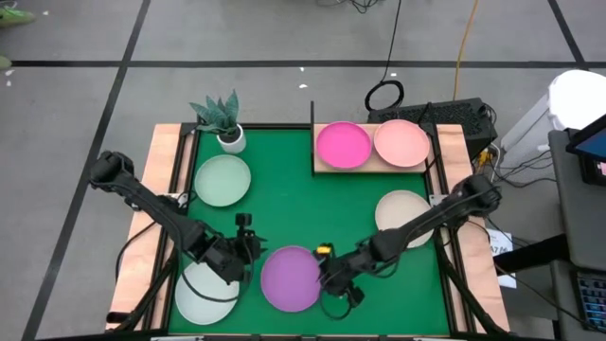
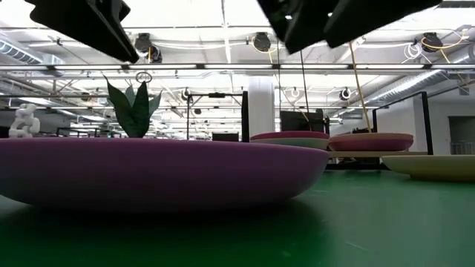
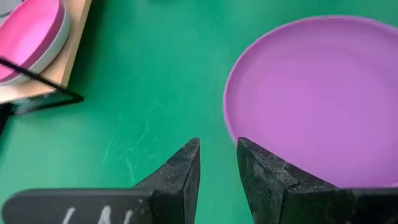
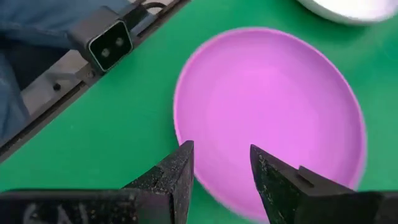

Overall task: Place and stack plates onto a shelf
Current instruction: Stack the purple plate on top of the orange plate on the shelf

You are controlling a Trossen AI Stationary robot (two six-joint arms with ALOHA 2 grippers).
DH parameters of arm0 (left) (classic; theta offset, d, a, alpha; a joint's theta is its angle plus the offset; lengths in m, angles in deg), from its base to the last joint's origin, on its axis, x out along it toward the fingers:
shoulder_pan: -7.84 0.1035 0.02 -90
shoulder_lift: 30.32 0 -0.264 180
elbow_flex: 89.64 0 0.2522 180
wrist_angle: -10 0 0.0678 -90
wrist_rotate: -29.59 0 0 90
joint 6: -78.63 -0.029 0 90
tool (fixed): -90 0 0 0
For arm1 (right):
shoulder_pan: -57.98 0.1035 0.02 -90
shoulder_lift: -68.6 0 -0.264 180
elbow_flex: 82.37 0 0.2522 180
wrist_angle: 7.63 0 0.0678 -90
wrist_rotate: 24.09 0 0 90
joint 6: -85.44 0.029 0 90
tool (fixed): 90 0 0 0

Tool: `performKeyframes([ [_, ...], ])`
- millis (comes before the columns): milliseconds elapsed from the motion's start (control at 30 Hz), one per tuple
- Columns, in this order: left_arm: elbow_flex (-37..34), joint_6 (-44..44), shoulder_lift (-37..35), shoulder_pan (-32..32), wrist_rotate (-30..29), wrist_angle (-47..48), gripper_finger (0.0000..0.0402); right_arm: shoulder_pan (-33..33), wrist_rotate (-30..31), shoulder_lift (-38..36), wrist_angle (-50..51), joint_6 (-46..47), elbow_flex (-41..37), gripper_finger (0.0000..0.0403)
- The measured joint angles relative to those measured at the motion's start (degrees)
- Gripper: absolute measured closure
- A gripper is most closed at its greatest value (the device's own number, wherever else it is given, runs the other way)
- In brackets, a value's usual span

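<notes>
A round, shallow, matte purple plate lies on the green mat at lower centre of the high view. The left gripper hovers just left of it, fingers parted narrowly, empty. The right gripper hangs over its right rim, fingers apart, empty. On the grained wooden shelf, upper right, sit pink and salmon plates. No writing is legible.
</notes>
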Motion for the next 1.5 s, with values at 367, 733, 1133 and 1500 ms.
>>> performKeyframes([
  [367,-0.21,-2.84,-0.42,0.0,0.0,-1.54,0.0289,1.81,-5.63,6.43,-6.0,-5.06,0.98,0.0261],
  [733,-0.21,-2.57,-0.4,0.0,0.04,-1.65,0.0289,0.99,-1.72,11.15,-5.54,-10.44,0.94,0.0261],
  [1133,-0.21,-2.09,-0.4,0.0,0.07,-1.54,0.0289,-0.39,-0.66,12.22,-4.91,-15.65,0.93,0.034],
  [1500,-0.21,-2.05,-0.38,0.0,0.07,-1.53,0.0289,0.02,0.79,11.59,-4.66,-16.08,0.93,0.0397],
])
